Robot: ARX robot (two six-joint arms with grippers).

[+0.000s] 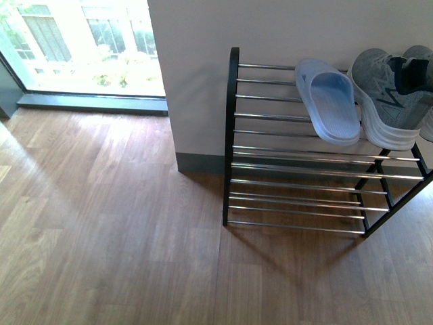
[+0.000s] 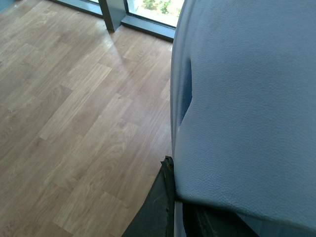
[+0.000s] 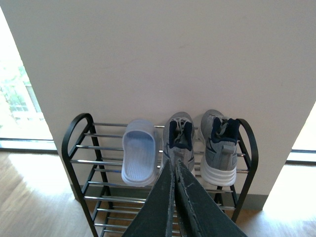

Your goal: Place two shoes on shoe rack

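Trouble could come if the light blue rubber slide (image 2: 247, 98) gripped by the left pincer slips onto the wooden floor (image 1: 101, 237) before reaching the empty left end of the black-and-chrome shoe rack (image 1: 270, 115), while the shut, empty right pincer (image 3: 175, 173) waits.

The shoe rack (image 1: 298, 159) has a black frame and rows of shiny bars, and it stands on the wood floor right up against the white wall. On its top row I see one light blue slide (image 3: 139, 157) on the left, then two grey sneakers (image 3: 178, 140) with white soles and dark blue collars right beside it, all three side by side with heels out and toes to the wall. The other light blue slide (image 2: 247, 98) is in my left pincer, up over the floor, and it fills most of my left wrist view.
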